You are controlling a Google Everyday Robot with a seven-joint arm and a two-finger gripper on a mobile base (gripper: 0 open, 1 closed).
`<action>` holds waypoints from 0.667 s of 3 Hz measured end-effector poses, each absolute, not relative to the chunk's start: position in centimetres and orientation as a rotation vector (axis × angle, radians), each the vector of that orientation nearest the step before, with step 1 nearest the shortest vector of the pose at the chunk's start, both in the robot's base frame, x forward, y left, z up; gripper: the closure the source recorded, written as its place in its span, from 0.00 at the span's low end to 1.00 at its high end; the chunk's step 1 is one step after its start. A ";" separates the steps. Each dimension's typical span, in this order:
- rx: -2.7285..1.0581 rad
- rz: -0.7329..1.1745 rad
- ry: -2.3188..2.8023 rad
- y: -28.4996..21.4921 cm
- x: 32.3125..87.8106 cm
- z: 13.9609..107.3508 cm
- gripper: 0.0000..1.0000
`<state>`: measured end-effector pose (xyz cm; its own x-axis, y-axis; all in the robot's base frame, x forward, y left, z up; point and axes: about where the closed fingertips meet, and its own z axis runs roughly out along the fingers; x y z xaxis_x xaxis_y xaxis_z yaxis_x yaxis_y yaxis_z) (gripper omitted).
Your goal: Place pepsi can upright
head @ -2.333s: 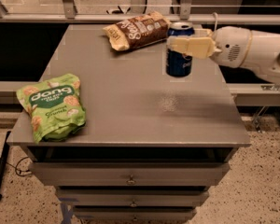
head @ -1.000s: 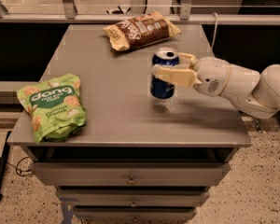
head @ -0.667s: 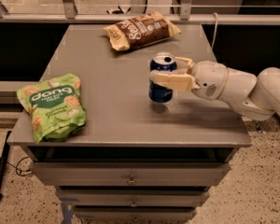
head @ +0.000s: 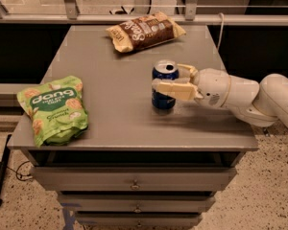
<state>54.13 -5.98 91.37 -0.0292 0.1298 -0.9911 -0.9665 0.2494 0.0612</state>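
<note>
The pepsi can is dark blue with a silver top. It stands upright on the grey table, right of the middle, with its base on the surface. My gripper reaches in from the right at the end of the white arm. It is opening around the can: one cream finger crosses the can's front and the other lies behind its top.
A green Dang snack bag lies at the table's front left. A brown snack bag lies at the back middle. Drawers sit below the table top. A railing runs behind the table.
The gripper carried the can from high at the back right down and leftward. The can now rests on the table, a little lower than 0.7 s ago.
</note>
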 end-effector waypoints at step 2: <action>-0.951 1.097 1.258 -6.6 54.0 90.6 0.00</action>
<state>53.96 -6.60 90.58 -0.0138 0.1005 -0.9948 -0.9718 0.2330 0.0371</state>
